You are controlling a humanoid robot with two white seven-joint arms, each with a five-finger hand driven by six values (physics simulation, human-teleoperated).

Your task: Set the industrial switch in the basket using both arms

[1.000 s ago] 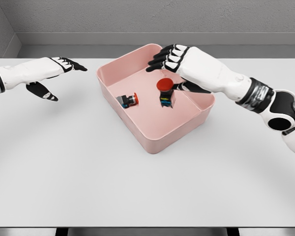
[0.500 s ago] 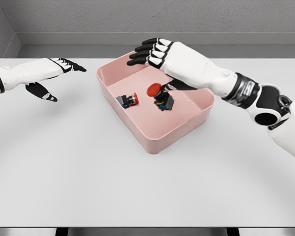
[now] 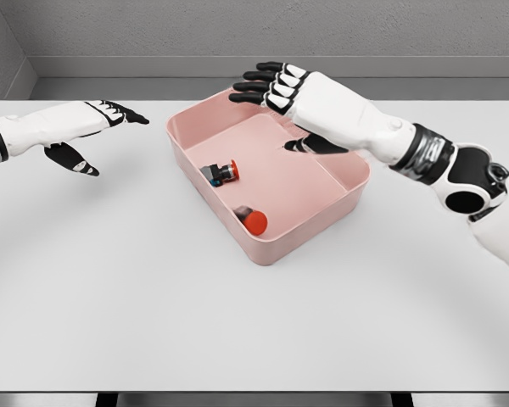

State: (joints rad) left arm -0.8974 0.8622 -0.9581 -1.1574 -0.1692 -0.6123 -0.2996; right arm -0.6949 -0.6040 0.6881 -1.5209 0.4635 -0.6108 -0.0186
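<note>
Dropped: second industrial switch has left my right hand and now sits, blurred, near the pink basket's front wall; first switch lies mid-basket. Both hands spread, holding nothing; left hand hovers left. I judge placement done; next, retract.

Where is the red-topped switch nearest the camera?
In the head view, that switch lies inside the pink basket, by its near corner, below the other switch.
</note>
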